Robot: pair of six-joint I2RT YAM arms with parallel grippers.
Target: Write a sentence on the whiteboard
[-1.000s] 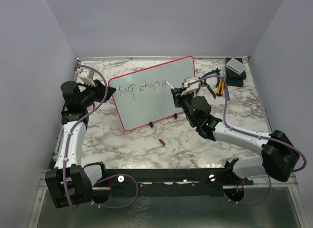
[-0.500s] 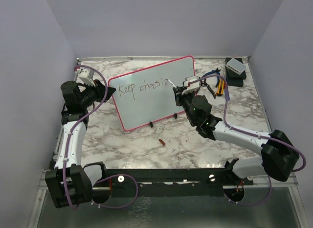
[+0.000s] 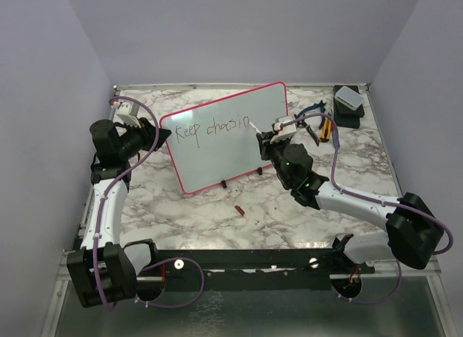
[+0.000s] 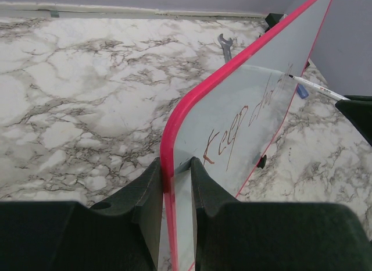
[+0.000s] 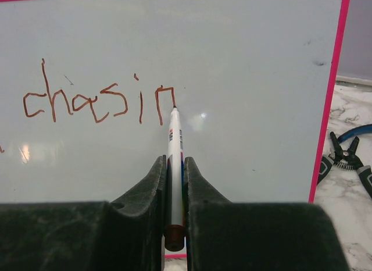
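Observation:
The whiteboard [image 3: 239, 152], white with a red-pink frame, stands tilted on small black feet at the table's middle. The sentence [image 3: 213, 129] reads "Keep chasin" in brown ink; in the right wrist view "chasin" [image 5: 99, 102] shows, and in the left wrist view "Keep" [image 4: 229, 137] shows. My left gripper [image 4: 176, 166] is shut on the whiteboard's left edge [image 4: 170, 149]. My right gripper [image 5: 175, 163] is shut on a white marker [image 5: 174, 149], its tip touching the board at the foot of the "n". The marker also shows in the top view [image 3: 253, 126].
Pliers and hand tools [image 3: 318, 127] lie right of the board, also in the right wrist view [image 5: 346, 157]. A black box with a white lid [image 3: 349, 105] stands at the back right. A small red marker cap [image 3: 239, 210] lies in front of the board. A wrench [image 4: 225, 45] lies behind it.
My right gripper moved the marker slightly rightward along the top line, and the text grew from "chasi" to "chasin". The left arm has not moved.

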